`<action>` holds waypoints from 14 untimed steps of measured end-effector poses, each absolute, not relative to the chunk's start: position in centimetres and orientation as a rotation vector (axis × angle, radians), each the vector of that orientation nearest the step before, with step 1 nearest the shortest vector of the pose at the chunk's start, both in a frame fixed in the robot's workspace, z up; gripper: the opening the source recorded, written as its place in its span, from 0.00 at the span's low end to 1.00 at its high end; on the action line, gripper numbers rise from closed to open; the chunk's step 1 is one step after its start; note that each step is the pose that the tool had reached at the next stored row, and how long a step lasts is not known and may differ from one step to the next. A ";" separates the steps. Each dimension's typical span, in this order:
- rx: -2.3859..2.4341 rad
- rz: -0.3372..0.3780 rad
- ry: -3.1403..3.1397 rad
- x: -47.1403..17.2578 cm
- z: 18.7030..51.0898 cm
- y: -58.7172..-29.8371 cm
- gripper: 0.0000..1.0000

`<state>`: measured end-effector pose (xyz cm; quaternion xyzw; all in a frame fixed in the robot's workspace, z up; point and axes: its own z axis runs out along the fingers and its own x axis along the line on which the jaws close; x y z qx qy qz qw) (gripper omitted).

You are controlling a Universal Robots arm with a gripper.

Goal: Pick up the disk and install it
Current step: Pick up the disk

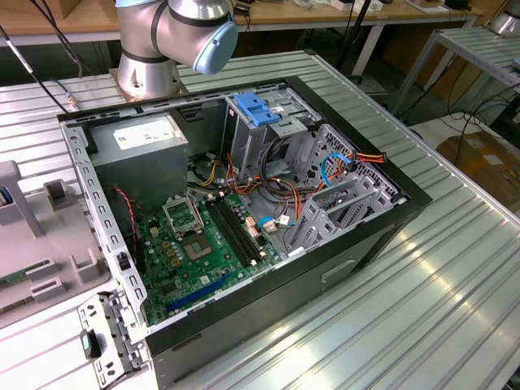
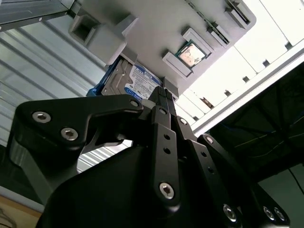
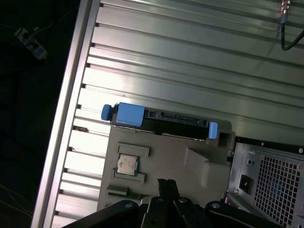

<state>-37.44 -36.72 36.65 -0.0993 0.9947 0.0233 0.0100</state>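
The disk (image 3: 161,119) stands on edge in a slot of the grey fixture (image 3: 164,154), probably so its blue carrier stays exposed for grasping. In the exterior view the fixture sits at the left edge, just beside the open computer case (image 1: 244,203). The case lies on its side, apparently to give access from above. The gripper (image 3: 166,183) hovers over the fixture, fingers closed together and empty.
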 end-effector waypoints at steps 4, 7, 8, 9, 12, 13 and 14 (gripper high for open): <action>-0.337 0.073 3.103 -37.4 36.6 -36.7 0.11; -0.353 0.073 3.101 -37.4 36.6 -36.7 0.11; -0.358 0.073 3.101 -37.4 36.6 -36.7 0.11; -0.365 0.073 3.100 -37.4 36.6 -36.7 0.11; -0.384 0.073 3.098 -37.4 36.6 -36.7 0.11; -0.388 0.073 3.098 -37.4 36.6 -36.7 0.11; -0.394 0.074 3.097 -37.4 36.6 -36.7 0.11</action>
